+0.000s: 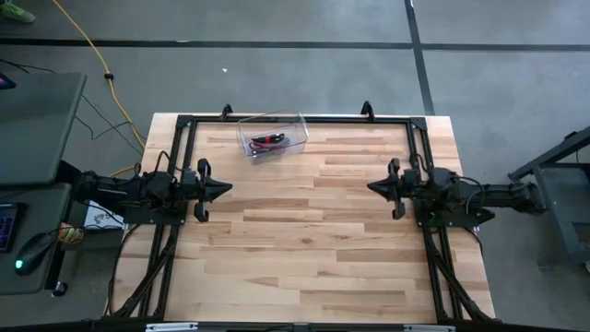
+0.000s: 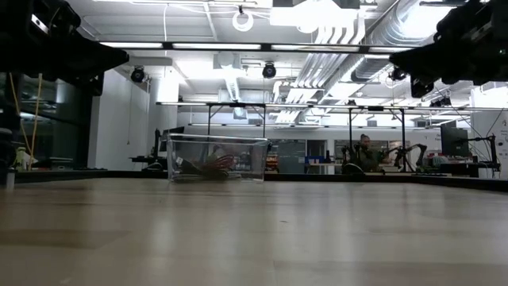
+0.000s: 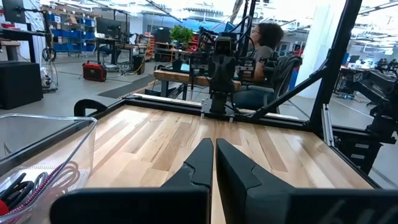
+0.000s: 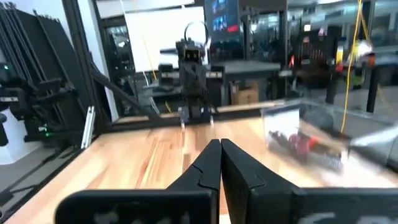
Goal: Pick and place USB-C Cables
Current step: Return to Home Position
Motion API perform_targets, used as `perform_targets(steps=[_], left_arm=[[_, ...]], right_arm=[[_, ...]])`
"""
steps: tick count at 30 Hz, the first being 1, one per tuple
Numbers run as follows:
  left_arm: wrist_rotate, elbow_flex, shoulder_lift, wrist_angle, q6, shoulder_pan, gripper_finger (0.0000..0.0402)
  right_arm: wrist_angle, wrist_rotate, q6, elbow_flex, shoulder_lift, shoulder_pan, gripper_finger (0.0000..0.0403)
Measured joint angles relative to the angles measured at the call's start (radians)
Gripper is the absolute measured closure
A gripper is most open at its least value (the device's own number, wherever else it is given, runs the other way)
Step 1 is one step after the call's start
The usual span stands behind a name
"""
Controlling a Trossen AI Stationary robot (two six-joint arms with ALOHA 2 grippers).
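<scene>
The USB-C cables [image 1: 267,141] lie bundled inside a clear plastic bin [image 1: 293,124] at the table's far side, left of centre; red and black strands show through its wall [image 2: 213,166] [image 3: 25,184] [image 4: 297,142]. My left gripper [image 1: 227,188] is shut, held level above the table's left side, pointing right. My right gripper [image 1: 371,187] is shut, held level above the right side, pointing left. Both are well clear of the bin.
A black frame [image 1: 295,119] runs along the table's far and side edges. Bare wood [image 1: 304,231] spans the middle and near part. A yellow cord [image 1: 97,55] trails on the floor beyond the far left corner. A person [image 3: 264,46] sits behind the right side.
</scene>
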Motion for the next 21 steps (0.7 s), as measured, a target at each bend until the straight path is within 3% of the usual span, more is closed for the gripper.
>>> perform_targets(steps=[7, 21], left_arm=[[0.0, 0.0, 0.0, 0.0, 0.0, 0.0, 0.0401], [0.0, 0.0, 0.0, 0.0, 0.0, 0.0, 0.0401]], right_arm=[[-0.265, -0.032, 0.025, 0.0, -0.04, -0.004, 0.0403], [-0.262, -0.037, 0.02, 0.0, -0.033, -0.004, 0.0403]])
